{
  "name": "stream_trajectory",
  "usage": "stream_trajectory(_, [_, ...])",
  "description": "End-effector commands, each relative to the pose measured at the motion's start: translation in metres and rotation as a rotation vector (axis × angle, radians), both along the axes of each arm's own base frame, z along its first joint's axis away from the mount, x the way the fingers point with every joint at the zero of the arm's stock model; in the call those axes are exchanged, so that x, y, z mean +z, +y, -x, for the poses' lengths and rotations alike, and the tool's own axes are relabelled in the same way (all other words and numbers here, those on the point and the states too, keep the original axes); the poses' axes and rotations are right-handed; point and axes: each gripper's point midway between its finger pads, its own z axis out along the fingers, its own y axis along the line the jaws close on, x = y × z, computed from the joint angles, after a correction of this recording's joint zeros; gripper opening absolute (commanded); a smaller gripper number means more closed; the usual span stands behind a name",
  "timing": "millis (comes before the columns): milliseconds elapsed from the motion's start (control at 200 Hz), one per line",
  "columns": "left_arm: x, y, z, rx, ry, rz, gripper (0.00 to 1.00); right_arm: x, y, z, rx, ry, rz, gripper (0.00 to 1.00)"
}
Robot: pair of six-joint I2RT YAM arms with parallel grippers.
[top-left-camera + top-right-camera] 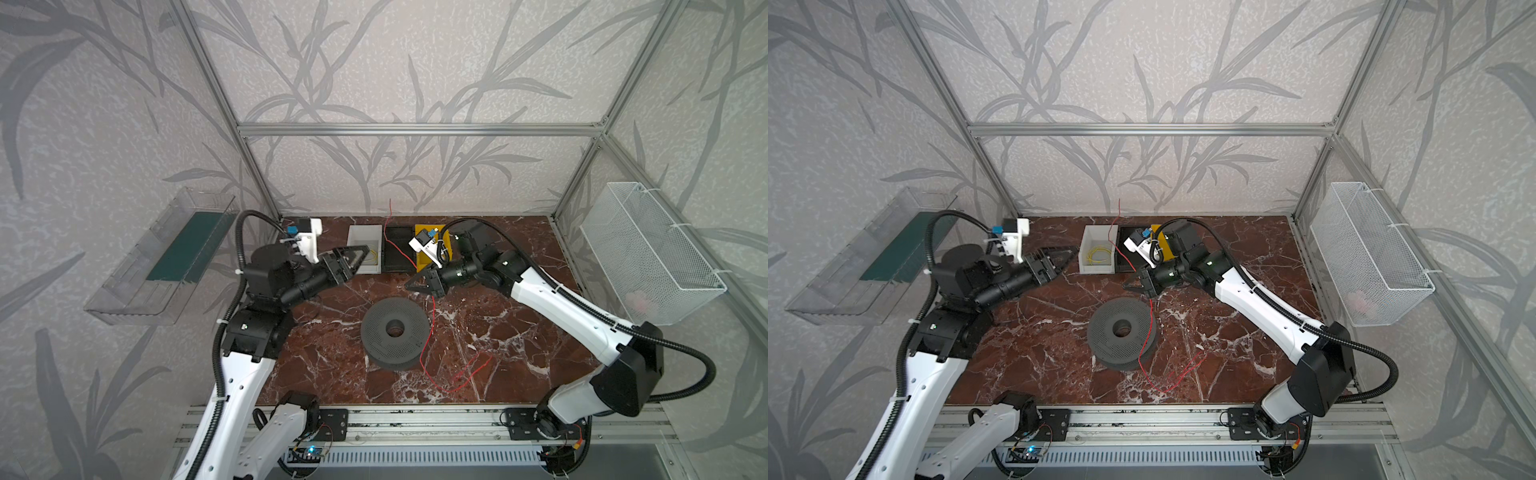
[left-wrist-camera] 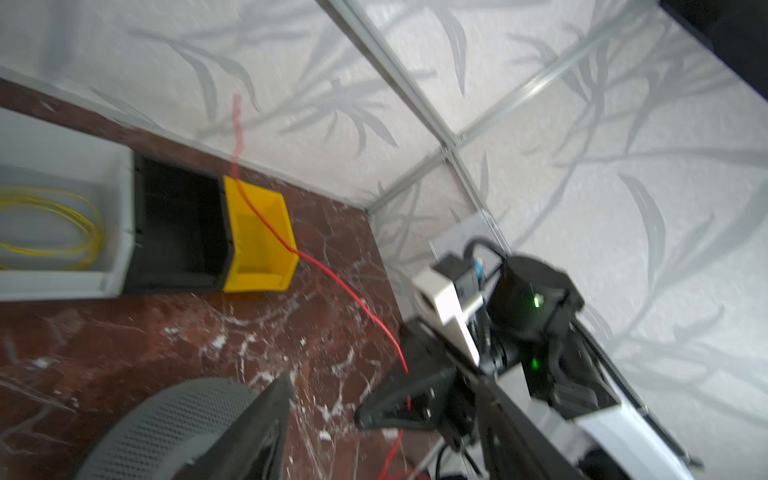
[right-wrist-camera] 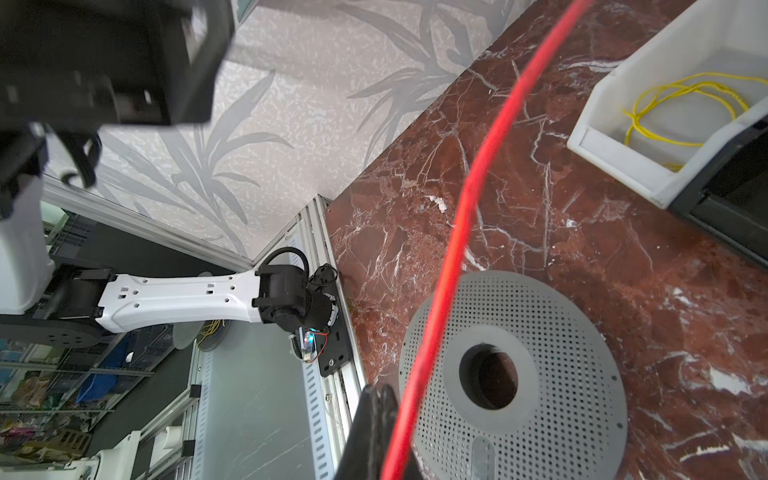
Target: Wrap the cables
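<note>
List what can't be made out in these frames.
- Basket: pale pink thing inside, blurred behind mesh, both top views.
- Yellow cable: partly behind left gripper in a top view.
- Spool, red cable far end: smeared by motion blur, left wrist view.
- Right gripper: pinch point cut off by frame edge, right wrist view.

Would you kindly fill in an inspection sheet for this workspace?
surface: red marble tabletop.
job's things: red cable runs from the back through the right gripper, past the grey spool onto the tabletop; yellow cable coiled in the white bin.
clutter: black bin and yellow bin beside it.
grippers: left gripper open, empty; right gripper shut on red cable.
cables: black ribbed hoses on both arms.
surroundings: wire basket right, clear tray left, patterned walls.
</note>
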Motion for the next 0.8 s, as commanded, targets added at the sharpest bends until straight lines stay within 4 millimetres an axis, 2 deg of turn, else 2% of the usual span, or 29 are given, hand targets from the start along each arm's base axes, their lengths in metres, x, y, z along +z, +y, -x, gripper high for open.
stream_trajectory(0, [-0.008,-0.024,0.004,-0.038,-0.032,0.083,0.7,0.015,0.01,0.005,0.028,-0.009,-0.015,0.0])
stream_trajectory(75, [-0.016,-0.041,0.012,-0.089,-0.075,0.074,0.7,0.02,0.017,0.01,0.051,-0.011,-0.03,0.0])
stream_trajectory(165, [-0.025,-0.054,0.012,-0.108,-0.1,0.037,0.69,0.024,0.023,0.019,0.075,-0.01,-0.044,0.0])
stream_trajectory(225, [-0.03,-0.056,0.005,-0.092,-0.095,0.038,0.69,0.024,0.025,0.022,0.081,-0.006,-0.046,0.0])
stream_trajectory(445, [-0.023,-0.06,-0.013,-0.056,-0.167,0.091,0.65,0.018,0.025,0.027,0.071,0.013,-0.051,0.0])
stream_trajectory(600, [-0.029,-0.061,-0.031,-0.008,-0.16,0.06,0.61,0.025,0.027,0.036,0.109,0.006,-0.09,0.0])
stream_trajectory(795, [-0.033,-0.067,-0.043,-0.005,-0.161,0.072,0.53,0.031,0.028,0.045,0.147,-0.006,-0.111,0.0])
